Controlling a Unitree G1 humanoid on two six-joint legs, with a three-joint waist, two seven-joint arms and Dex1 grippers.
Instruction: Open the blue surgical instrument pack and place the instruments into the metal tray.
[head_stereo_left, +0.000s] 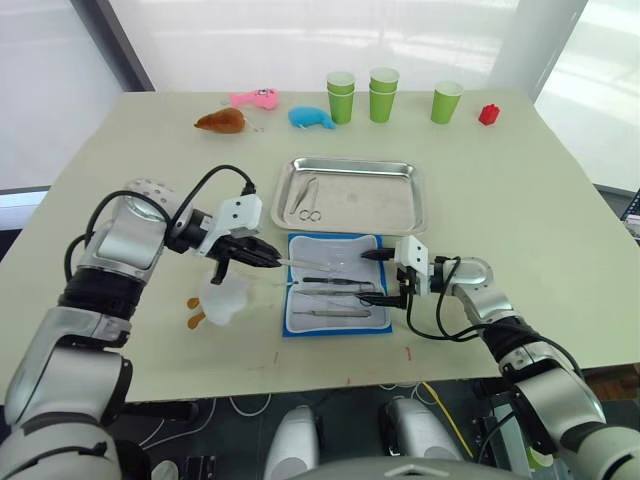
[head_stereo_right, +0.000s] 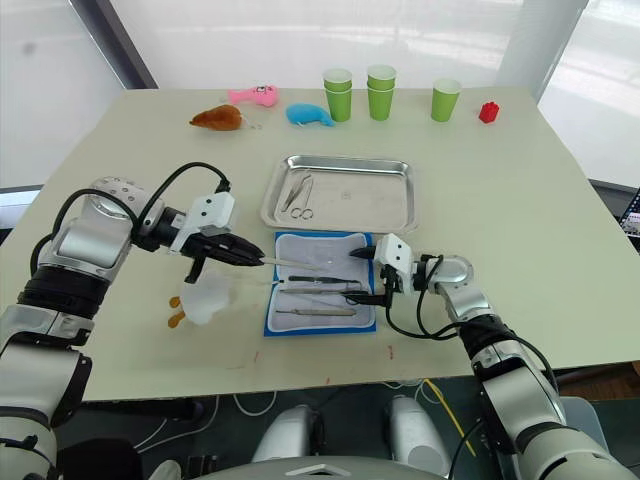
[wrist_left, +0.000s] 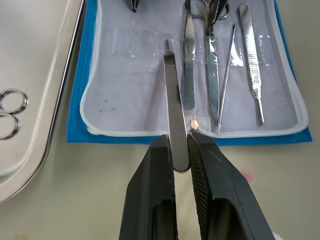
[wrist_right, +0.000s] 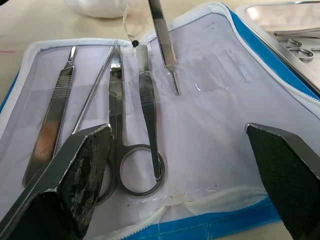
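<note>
Lying open on beige table (head_stereo_left: 520, 220): pack (head_stereo_left: 300, 322).

a pale desk (head_stereo_left: 520, 230) carries a row of things along its far edge: a brown plush toy (head_stereo_left: 221, 121), a pink toy (head_stereo_left: 255, 98), a small blue plush toy (head_stereo_left: 311, 118), two stacks of green paper cups (head_stereo_left: 341, 97) (head_stereo_left: 383, 94), a single green cup (head_stereo_left: 447, 102), and a small red block (head_stereo_left: 488, 115) near the far right corner. a white plush toy with orange feet (head_stereo_left: 218, 300) lies near the front left.
</note>
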